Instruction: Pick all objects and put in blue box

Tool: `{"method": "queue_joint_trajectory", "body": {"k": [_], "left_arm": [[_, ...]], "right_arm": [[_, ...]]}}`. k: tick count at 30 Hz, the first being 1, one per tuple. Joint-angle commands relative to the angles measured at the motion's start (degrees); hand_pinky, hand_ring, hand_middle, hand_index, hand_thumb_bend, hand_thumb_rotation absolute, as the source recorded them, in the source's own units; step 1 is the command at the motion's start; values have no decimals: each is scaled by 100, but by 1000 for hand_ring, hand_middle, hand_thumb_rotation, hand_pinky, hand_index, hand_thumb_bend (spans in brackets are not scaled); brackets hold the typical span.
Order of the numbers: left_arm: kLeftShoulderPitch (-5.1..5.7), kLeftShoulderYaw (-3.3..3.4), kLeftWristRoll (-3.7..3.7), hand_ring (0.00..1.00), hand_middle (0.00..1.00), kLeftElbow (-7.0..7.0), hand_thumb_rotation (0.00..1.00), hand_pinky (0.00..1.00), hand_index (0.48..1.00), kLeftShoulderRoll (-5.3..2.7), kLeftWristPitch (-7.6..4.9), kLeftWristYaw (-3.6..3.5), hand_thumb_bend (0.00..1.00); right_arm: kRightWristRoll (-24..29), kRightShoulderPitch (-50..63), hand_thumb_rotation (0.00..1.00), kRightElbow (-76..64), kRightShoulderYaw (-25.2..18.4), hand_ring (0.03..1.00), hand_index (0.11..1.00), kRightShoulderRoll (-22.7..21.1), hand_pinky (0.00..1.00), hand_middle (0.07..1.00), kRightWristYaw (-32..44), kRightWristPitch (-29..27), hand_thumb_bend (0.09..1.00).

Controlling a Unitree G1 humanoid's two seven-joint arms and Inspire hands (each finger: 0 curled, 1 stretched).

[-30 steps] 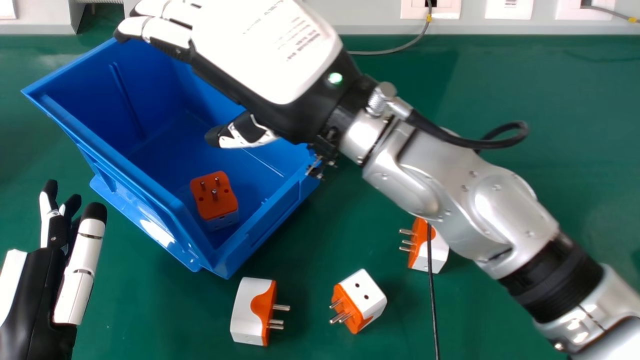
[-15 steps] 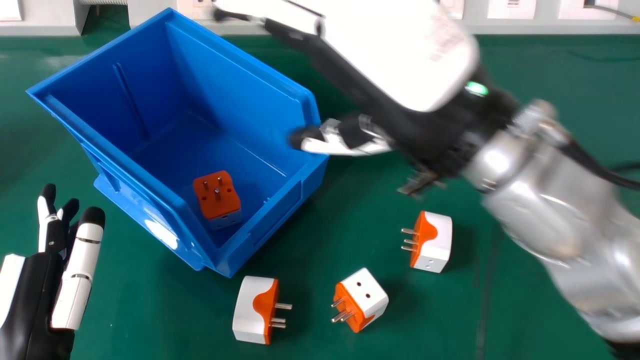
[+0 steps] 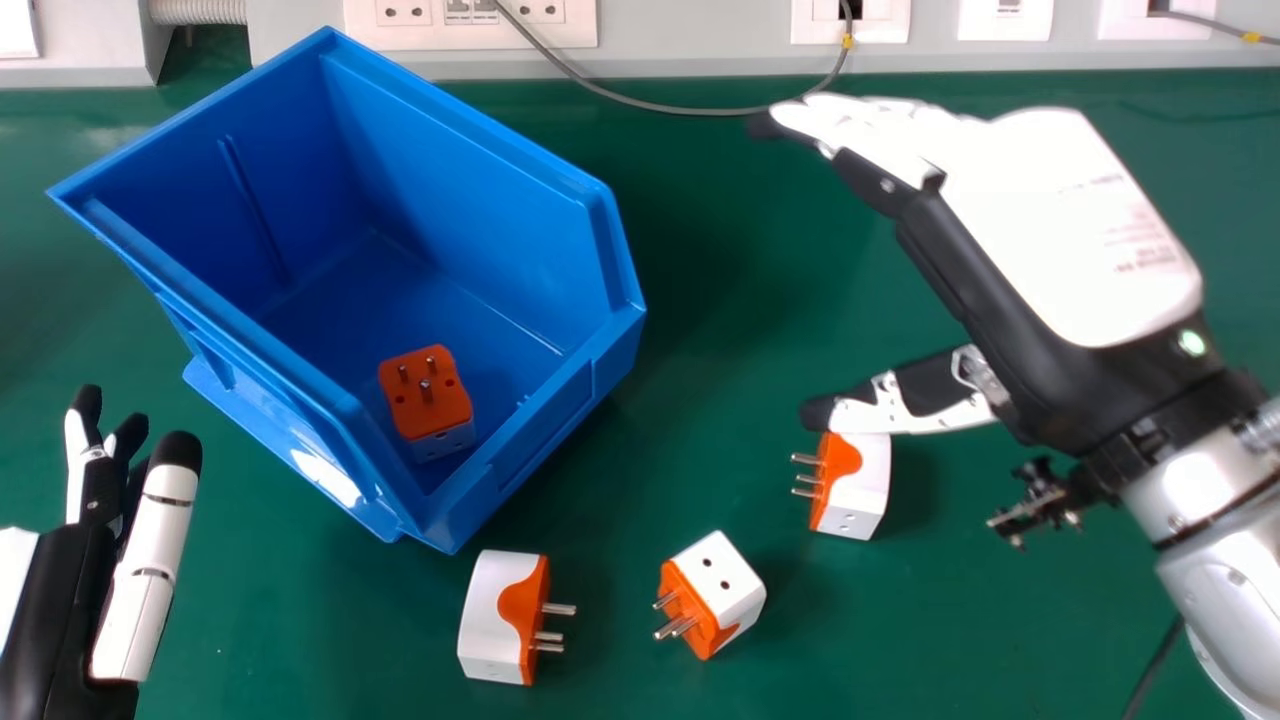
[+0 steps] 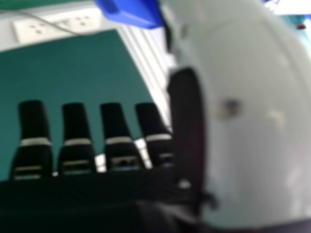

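Plain blue all over the box (image 3: 460, 180). Orange against white on the adapter (image 3: 425, 385) inside and on the three adapters (image 3: 490, 615) outside, silvery on the pins (image 3: 562, 609). Deep green across the table (image 3: 700, 360). Black and white on the left hand (image 3: 145, 600) and right hand (image 3: 1070, 230) alike, silver on the right forearm (image 3: 1230, 590).

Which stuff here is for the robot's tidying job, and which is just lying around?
For the job:
blue box
orange-and-white plug inside it
three more plugs on the green table

Just there:
grey cable at the back
wall sockets
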Motion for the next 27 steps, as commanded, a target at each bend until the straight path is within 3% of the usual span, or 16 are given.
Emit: {"method": "queue_joint_trajectory", "body": {"k": [1,8,14,20,24,27], "left_arm": [[32,43,-67,964,996,-188,1000,898,1000,-22,-130,-10,438],[95,30,-90,965,996,-143,1000,898,1000,-46,-281,-7,439],[166,-8,-125,964,995,-203,1000,897,1000,-88,-319,-28,441],[171,7,-139,962,995,-189,1000,893,1000,-91,-315,-42,445],[138,40,-212,963,995,-114,1000,893,1000,-81,-336,-76,443],[134,68,-249,965,997,-140,1000,894,1000,-91,-293,-99,440]], "right_arm": [[4,77,0,-22,-89,812,830,16,700,840,6,47,716],[-210,298,0,298,132,817,836,135,707,846,75,319,709],[-294,413,43,549,424,839,850,383,746,866,87,625,701],[-185,415,137,988,547,887,877,469,801,909,-7,628,694],[-251,360,180,1270,655,906,889,508,819,925,-125,633,696],[-329,307,215,1484,748,916,896,548,833,931,-236,666,701]]}}
